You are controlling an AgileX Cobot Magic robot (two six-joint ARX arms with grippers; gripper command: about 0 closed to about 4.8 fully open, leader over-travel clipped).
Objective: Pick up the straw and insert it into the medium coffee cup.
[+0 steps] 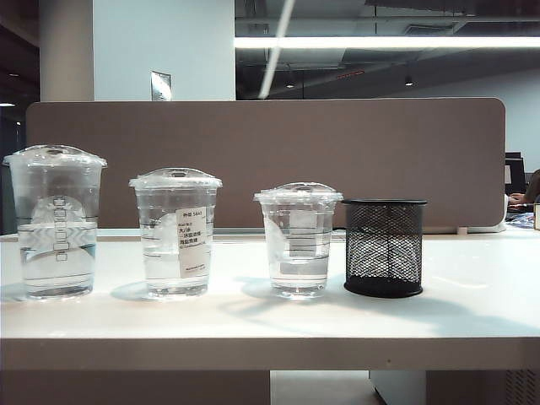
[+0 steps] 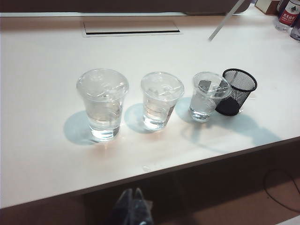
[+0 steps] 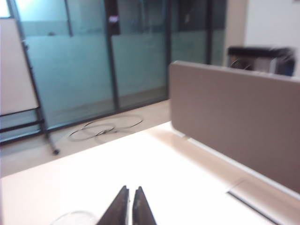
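Observation:
The medium coffee cup [image 1: 175, 232] [image 2: 161, 98], clear with a domed lid and a printed white label, stands in the middle of the three cups. The thin white straw [image 1: 276, 46] [image 2: 225, 21] hangs slanted in the air above and behind the cups, its upper end leaving the frame. My right gripper [image 3: 132, 187] does not show in the exterior view; its jaws stand almost together on a thin white strip, the straw. My left gripper [image 2: 134, 190] is shut and empty, well above the table top and in front of the table's edge.
The tallest cup [image 1: 56, 219] stands left of the medium one, and the shortest cup [image 1: 298, 239] right of it beside a black mesh holder [image 1: 384, 247]. All three cups hold water. A brown partition [image 1: 270, 160] runs along the back. Bottles [image 2: 288, 14] stand at the far corner.

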